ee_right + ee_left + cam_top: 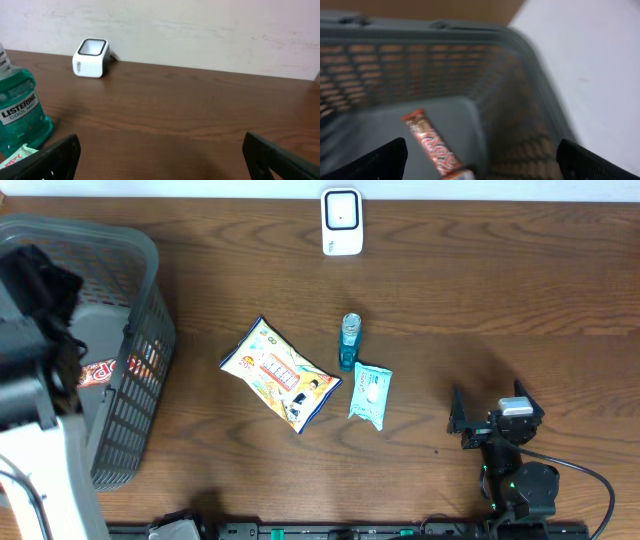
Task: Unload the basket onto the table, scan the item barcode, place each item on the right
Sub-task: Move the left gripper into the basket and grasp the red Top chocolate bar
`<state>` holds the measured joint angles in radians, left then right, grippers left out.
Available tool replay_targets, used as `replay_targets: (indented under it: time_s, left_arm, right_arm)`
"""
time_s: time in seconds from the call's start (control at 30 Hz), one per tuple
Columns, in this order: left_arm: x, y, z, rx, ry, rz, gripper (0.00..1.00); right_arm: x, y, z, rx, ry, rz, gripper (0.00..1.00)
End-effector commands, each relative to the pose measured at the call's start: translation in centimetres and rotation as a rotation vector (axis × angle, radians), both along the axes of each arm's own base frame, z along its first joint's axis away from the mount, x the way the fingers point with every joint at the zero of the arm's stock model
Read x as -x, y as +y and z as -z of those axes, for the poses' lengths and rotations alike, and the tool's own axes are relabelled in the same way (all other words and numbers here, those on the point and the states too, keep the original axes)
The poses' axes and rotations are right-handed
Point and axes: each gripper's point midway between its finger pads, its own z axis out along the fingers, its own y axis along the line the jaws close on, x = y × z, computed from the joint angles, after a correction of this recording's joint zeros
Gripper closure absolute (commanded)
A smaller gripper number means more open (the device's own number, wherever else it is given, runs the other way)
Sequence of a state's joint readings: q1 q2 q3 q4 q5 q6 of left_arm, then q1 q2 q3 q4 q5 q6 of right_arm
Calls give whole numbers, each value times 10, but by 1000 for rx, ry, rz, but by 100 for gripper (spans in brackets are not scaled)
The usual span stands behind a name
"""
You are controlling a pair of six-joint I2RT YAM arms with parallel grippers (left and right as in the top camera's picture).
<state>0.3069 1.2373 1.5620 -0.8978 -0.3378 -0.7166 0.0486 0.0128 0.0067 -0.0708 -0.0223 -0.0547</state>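
I am hanging my left gripper (481, 150) over the grey basket (445, 35) at the left end of the table (500, 300). Its fingers (385, 160) are standing wide apart with nothing between them, so it is released and gripping nothing. The candy bar (432, 146), in a red and orange wrapper, is lying flat on the basket floor below my left gripper, slanting across the bottom, apart from both fingers. The left wrist view is blurring, but I am making out large letters, though no barcode, on the wrapper. I am resting my right gripper (160, 150) low near the front right of the table, and its jaws are also spread wide and empty, facing the far edge. The white barcode scanner (341, 222) is sitting at that far edge, well apart from the basket and from both of my grippers. Near the table's middle, a yellow snack bag (280, 375) is lying flat. A green mouthwash bottle (349, 342) is standing just beside it, and a small pale packet (370, 394) is lying at the bottle's base.
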Motion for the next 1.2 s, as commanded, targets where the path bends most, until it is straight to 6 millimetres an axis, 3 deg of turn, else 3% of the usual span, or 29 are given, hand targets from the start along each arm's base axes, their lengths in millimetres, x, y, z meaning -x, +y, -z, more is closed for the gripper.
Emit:
replay_targets:
  time_s: [0.0,0.1,0.37,1.17]
  left_arm:
    - [-3,29,39,159,42,-95,4]
    - [-4,48,75,225,142,-144,4]
    - [-14,59,146,319,355,-168,2]
    - [-19,77,234,393,534,-314,2]
  right_arm:
    - [0,-3,1,-12,5,16,1]
    - [0,-3,1,-12,5,16,1]
    - [0,-3,1,-12,5,16,1]
    - [0,-3,1,-12,5,15,1]
